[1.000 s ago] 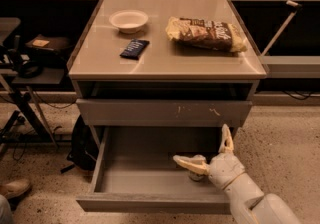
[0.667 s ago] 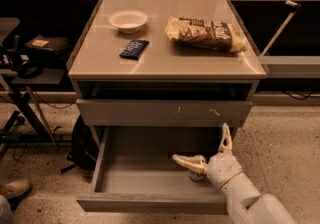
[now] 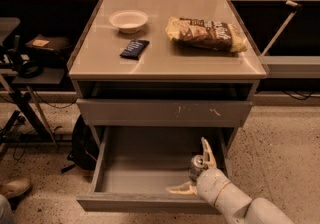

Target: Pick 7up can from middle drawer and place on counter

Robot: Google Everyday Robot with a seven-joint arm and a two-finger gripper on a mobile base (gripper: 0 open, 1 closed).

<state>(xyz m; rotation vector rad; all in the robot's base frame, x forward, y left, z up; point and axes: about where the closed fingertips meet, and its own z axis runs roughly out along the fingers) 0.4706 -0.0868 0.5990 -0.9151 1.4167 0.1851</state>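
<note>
Below the front right corner of the counter [image 3: 165,63], inside the open drawer [image 3: 142,160], the gripper [image 3: 187,166] is held low. Its fingers [image 3: 206,152] are spread apart, one pointed up toward the counter's front edge, the other pointed left along it. The can [image 3: 198,164] is stood upright in the gap between them, close to the palm. No clamp is seen, and contact cannot be told.

Step judged: grasp, with the reach done and the closing not yet made. The next move calls for the fingers to be shut on the can's sides. The can must then be raised clear of the drawer's front wall and drawn outward. That way the scratched drawer front [image 3: 165,112] under the counter's front edge is not struck.

On the counter a bowl [image 3: 128,20] is near the back left corner, a chip bag [image 3: 205,33] toward the back right, and a dark bar [image 3: 134,48] left of centre. Bare top along the front edge is judged the easiest place to set the can down.
</note>
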